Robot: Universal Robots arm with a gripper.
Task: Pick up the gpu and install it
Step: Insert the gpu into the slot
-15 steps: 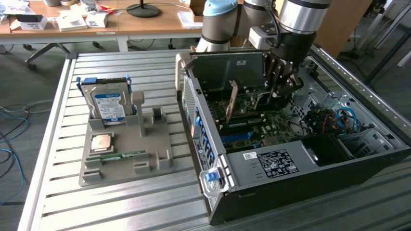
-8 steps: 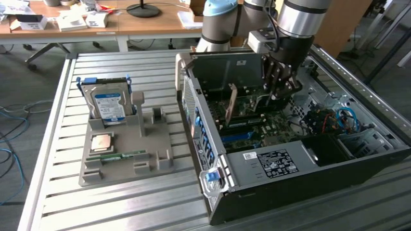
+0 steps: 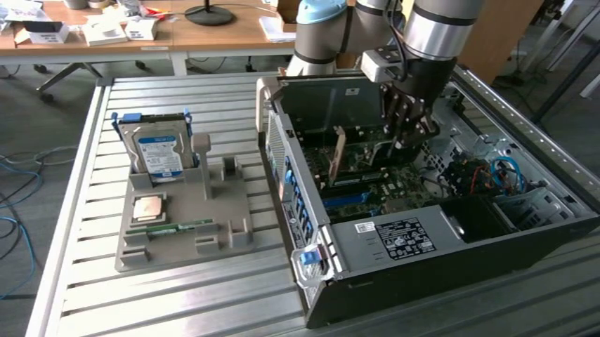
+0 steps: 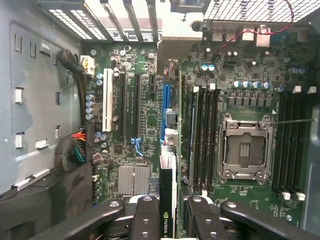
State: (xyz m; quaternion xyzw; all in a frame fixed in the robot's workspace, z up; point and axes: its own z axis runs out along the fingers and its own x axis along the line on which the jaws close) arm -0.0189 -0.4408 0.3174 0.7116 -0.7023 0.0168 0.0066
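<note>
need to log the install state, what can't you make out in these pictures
1. Whether the gpu is seated: the wrist view sees it edge-on, and its own body hides the connector.
2. The gpu's lower edge in the exterior view: it's down in the dark case by the board.
3. Label text on the hard drive: too small in the exterior view.

gpu (image 4: 167, 186) edge-on, faces hidden, near end cut off between fingers (image 4: 147, 219) of the hand (image 4: 168, 202), arm (image 3: 440, 28) cropped overhead
</note>
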